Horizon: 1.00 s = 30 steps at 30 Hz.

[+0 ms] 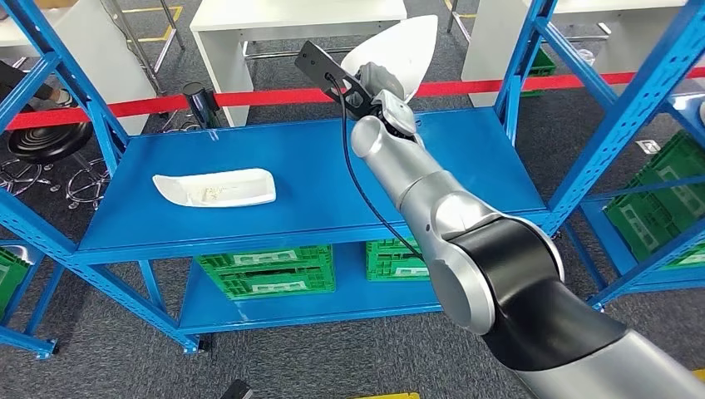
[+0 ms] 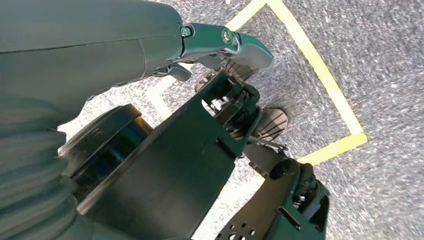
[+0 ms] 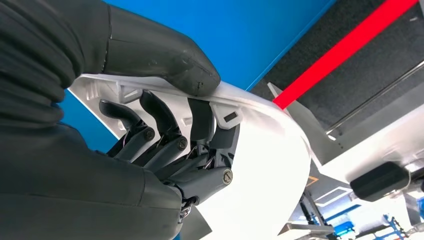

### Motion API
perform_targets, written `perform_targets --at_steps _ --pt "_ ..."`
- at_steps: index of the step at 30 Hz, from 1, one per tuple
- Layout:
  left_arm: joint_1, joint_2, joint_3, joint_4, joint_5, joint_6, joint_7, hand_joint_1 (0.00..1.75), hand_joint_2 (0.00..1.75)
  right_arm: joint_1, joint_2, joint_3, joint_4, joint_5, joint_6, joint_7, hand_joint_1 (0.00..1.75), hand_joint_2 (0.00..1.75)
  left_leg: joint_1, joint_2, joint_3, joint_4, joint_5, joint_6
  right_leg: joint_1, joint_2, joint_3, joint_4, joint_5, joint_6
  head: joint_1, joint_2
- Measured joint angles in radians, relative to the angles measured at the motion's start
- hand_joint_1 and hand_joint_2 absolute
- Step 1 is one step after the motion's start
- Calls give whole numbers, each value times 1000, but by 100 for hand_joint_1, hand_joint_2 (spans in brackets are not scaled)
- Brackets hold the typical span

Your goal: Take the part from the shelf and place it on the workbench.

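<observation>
A white part (image 1: 397, 46) is held in the air above the far right portion of the blue shelf (image 1: 316, 179), raised clear of the shelf surface. It is grasped by the right hand (image 1: 378, 83); in the right wrist view the thick grey thumb (image 3: 165, 55) is pressed along one face of the part's edge while the darker fingers (image 3: 165, 135) are curled against the ribbed inner side of the white shell (image 3: 265, 165). A black cable (image 1: 357, 183) is seen running along the silver right arm (image 1: 465, 241).

A second white part (image 1: 216, 187) is seen lying flat on the left half of the same shelf level, well apart from the held one. Green crates (image 1: 266, 270) are stored on the level below. A red barrier tape (image 1: 249, 98) is stretched behind the shelf, with white tables (image 1: 291, 21) beyond it.

In the left wrist view, part of the left hand (image 2: 220, 42) is seen over grey carpet with yellow floor lines (image 2: 320, 75); whether it is clenched or released cannot be told.
</observation>
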Motion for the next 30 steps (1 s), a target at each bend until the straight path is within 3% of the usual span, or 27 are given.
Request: perform_targets --at_steps 2,4,5,6,7,10,12,14,15,16,17,19,20,21,23,24,26,28,30 --pt "0 0 0 0 0 0 1 0 175 -1 2 0 0 1 1 1 175 175 1 3 -28 71 -65 -4 1 -2 -14 -4 17 -17 -1 0" --pt "-1 0 0 0 1 0 2 0 175 -1 2 2 0 2 4 1 175 175 -1 4 -65 203 -152 -4 7 -2 -33 -5 34 -24 -2 0" --pt "-1 0 0 0 2 0 2 0 175 -1 2 4 0 3 5 1 175 175 -2 4 -74 254 -176 -1 11 -2 -44 -5 42 -27 -2 0" --pt "-1 0 0 0 3 0 3 0 175 -1 2 5 0 3 6 1 175 175 -4 4 -67 273 -180 3 15 -2 -54 -5 50 -28 -2 0" --pt "-1 0 0 0 4 0 3 0 175 -1 2 7 0 4 7 1 175 175 -7 4 -42 257 -169 9 19 -2 -64 -4 58 -29 -2 0" --pt "-3 1 0 -2 8 0 1 0 175 -2 2 9 -1 5 7 1 175 175 -24 5 94 74 -135 41 26 -3 -84 -6 82 -25 -1 0" --pt "-5 3 0 -3 10 0 -1 0 175 -3 3 10 -2 5 7 1 175 175 -35 5 132 5 -135 50 23 -6 -88 -11 96 -15 -2 0" --pt "-5 3 0 -3 10 0 -1 0 175 -3 3 12 -2 5 7 2 175 175 -38 5 128 -8 -116 55 19 -8 -89 -19 109 -1 -4 0" --pt "-5 3 0 -3 10 0 -1 0 175 -3 2 12 -2 4 7 2 175 175 -35 6 126 -15 -105 61 18 -9 -93 -17 102 5 -4 0" --pt "-4 3 1 -3 10 0 -1 0 175 -4 0 12 -2 4 7 2 175 175 -32 8 121 -22 -91 67 18 -9 -100 -2 80 9 -3 0" --pt "-4 2 1 -3 9 0 -2 0 175 -4 -2 12 -2 4 7 3 175 175 -29 10 113 -28 -76 72 18 -9 -113 35 39 14 -2 0" --pt "-4 -1 1 -3 6 0 -1 0 175 -3 -4 12 -1 3 7 3 175 175 -28 12 86 -29 -54 76 16 -10 -144 152 -55 22 0 0" --pt "-4 -2 1 -3 5 0 -1 0 175 -2 -5 12 -1 3 7 2 175 175 -28 12 72 -27 -44 76 15 -10 -153 209 -80 26 0 0" --pt "-3 -2 1 -3 4 0 0 0 175 0 -7 12 -1 3 7 2 175 175 -27 13 57 -26 -34 75 14 -10 -151 241 -82 29 0 0" --pt "-3 -2 1 -3 2 0 0 0 175 2 -8 12 0 2 7 2 175 175 -25 13 27 -18 -16 70 13 -11 -98 208 -38 32 0 0" --pt "-3 -3 1 -3 1 0 0 0 175 2 -8 12 0 2 6 2 175 175 -24 13 13 -12 -9 66 12 -13 -52 148 -25 32 0 0" --pt "-3 -3 1 -3 0 0 0 0 175 2 -7 12 -1 2 6 2 175 175 -25 12 -5 -1 3 54 16 -12 27 32 -30 22 1 0" --pt "-4 -2 1 -3 -1 0 0 0 175 4 -8 12 -2 2 5 1 175 175 -27 11 -10 1 16 41 20 -10 48 -7 -41 4 2 0" --pt "-4 -1 1 -3 -2 0 0 0 175 4 -8 12 -1 2 5 1 175 175 -25 10 -17 0 19 29 18 -11 38 -9 -25 -14 2 0"
